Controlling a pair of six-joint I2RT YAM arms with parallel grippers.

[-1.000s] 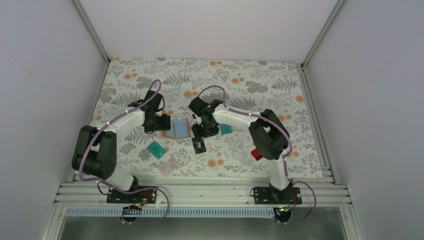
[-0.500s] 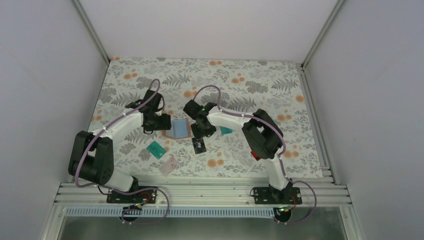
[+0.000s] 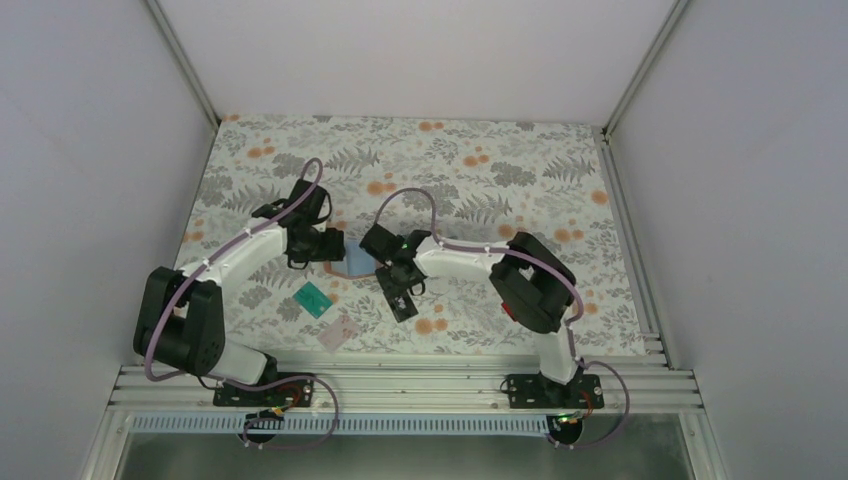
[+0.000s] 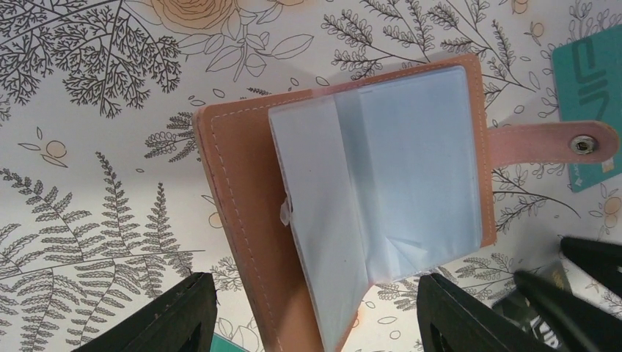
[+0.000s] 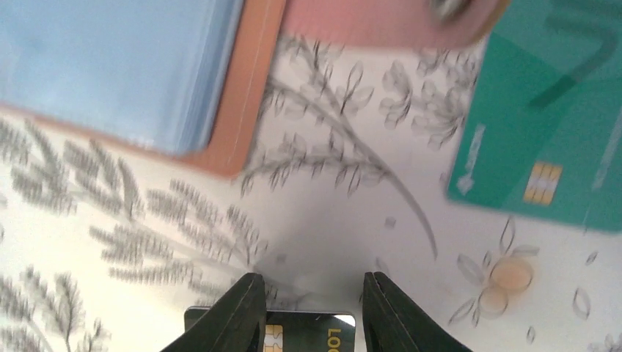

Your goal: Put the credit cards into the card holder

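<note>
The right gripper [image 5: 314,282] stands low over the near-middle of the table with its jaws drawn partway together. The black card [image 5: 312,334] lies at its fingertips, but I cannot tell whether the card is pinched or only lying under them.

Nearest the arm bases, left of centre, the pinkish card [image 3: 340,331] lies flat on the floral cloth. A little farther and to the left sits a teal card [image 3: 313,298], also loose. The black card is to their right at about the same depth.

Beyond these, the card holder [image 4: 242,191] lies open at the table's middle, its clear sleeves [image 4: 411,176] fanned up. No card shows in them. The tip of its strap [image 4: 535,143] rests over the edge of a second teal card [image 5: 543,110] just right of it.

The left gripper [image 4: 315,282] hovers at the holder's left end with its jaws spread wide and nothing between them.

As I judge it, no card is filed yet. Five lie outside in view, and the other one is not clearly in sight. The black card looks to be the first to go in.
</note>
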